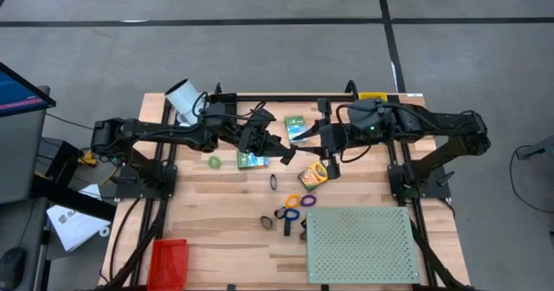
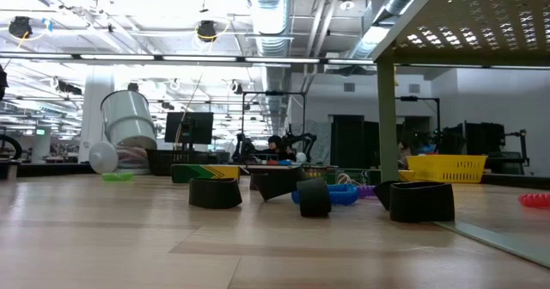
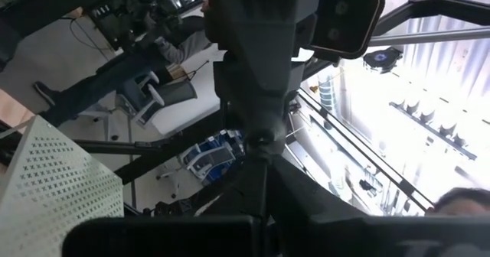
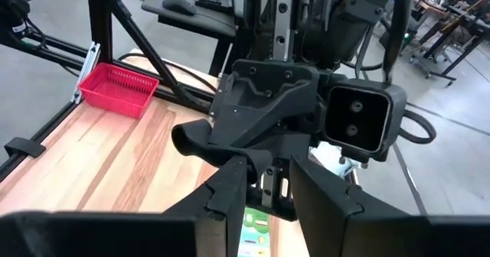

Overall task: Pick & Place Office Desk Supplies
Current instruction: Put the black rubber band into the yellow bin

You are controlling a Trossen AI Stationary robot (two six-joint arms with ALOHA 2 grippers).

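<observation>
- High view: both arms are reached toward the middle of the table (image 1: 216, 239), and their grippers are met nearly tip to tip above the far half, which suggests a handover or a shared grasp.
- The left gripper (image 1: 284, 155) is pointed toward the right arm with its fingers pressed together; a thin item may be pinched there, but this cannot be confirmed from the poor view.
- The right gripper (image 1: 331, 165) is held partly spread just beside the yellow-orange crayon box (image 1: 313, 175); whether anything is pinched cannot be told.
- One green box (image 1: 296, 125) lies between the two wrists, and a second green box (image 1: 252, 160) lies under the left forearm.
- In the right wrist view, the left arm's camera housing is seen close ahead, and a green box (image 4: 255, 230) is visible below between the right arm's dark fingers (image 4: 230, 192).
- Smaller supplies are scattered about: a green ring by the left forearm and, nearer the front edge, an orange ring (image 1: 293, 201), a purple ring (image 1: 308, 200), and black clips (image 1: 267, 223) beside the pale green perforated board (image 1: 362, 243).
- A red basket (image 1: 168, 261) is set at the front left corner, probably as the drop point, and nothing is yet seen inside it.
- A white cylinder (image 1: 183, 99) is lying at the far left.
</observation>
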